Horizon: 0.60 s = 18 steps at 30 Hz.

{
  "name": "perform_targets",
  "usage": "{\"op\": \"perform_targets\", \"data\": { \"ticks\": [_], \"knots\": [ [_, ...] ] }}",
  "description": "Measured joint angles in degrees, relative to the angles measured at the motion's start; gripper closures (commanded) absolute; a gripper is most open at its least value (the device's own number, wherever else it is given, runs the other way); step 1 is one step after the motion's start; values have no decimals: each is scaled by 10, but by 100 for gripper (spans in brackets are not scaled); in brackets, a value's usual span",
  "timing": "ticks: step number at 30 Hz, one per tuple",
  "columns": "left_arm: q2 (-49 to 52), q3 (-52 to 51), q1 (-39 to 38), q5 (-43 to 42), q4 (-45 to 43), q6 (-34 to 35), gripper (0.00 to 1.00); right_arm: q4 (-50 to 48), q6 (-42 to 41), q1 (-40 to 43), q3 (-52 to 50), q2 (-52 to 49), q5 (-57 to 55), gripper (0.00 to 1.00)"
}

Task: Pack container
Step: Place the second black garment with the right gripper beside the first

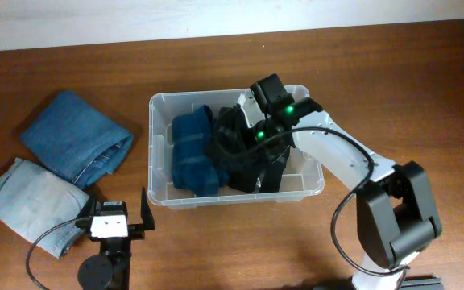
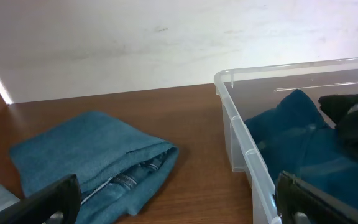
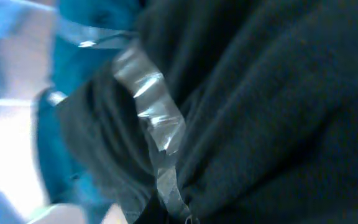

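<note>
The clear plastic container (image 1: 158,153) stands mid-table and also shows in the left wrist view (image 2: 241,140). In it lie a dark blue folded garment (image 1: 193,153) and a black garment (image 1: 244,157). My right gripper (image 1: 256,138) reaches down into the container onto the black garment. In the right wrist view black cloth (image 3: 278,106) fills most of the frame, its folds gather at the jaws (image 3: 185,214), and the fingers are buried. My left gripper (image 1: 118,211) is open and empty, low over the table in front of the container's left corner.
Folded blue jeans (image 1: 75,137) lie left of the container, with a folded light-blue pair (image 1: 31,197) in front of them, close to my left gripper. A white wall runs behind the table's far edge.
</note>
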<state>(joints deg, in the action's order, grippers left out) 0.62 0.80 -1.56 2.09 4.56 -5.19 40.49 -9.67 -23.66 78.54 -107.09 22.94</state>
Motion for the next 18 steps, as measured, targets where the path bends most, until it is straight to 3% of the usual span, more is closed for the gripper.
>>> {"op": "perform_targets", "data": {
  "ticks": [1,5,8,9,10,12,13,14,18],
  "knots": [
    [0,0,0,0,0,0,1,3,8,0,0,1,-11,1],
    [0,0,0,0,0,0,1,98,37,0,34,24,-50,1],
    [0,0,0,0,0,0,1,162,64,0,126,64,-78,1],
    [0,0,0,0,0,0,1,162,71,0,159,88,-85,6],
    [0,0,0,0,0,0,1,161,75,0,172,102,-88,25],
    [0,0,0,0,0,0,1,162,83,0,188,126,-94,46],
    [0,0,0,0,0,0,1,163,85,-1,189,128,-95,64],
    [0,0,0,0,0,0,1,164,87,-4,187,116,-97,68],
    [0,0,0,0,0,0,1,155,89,-39,146,0,-101,68]
  ]
}}
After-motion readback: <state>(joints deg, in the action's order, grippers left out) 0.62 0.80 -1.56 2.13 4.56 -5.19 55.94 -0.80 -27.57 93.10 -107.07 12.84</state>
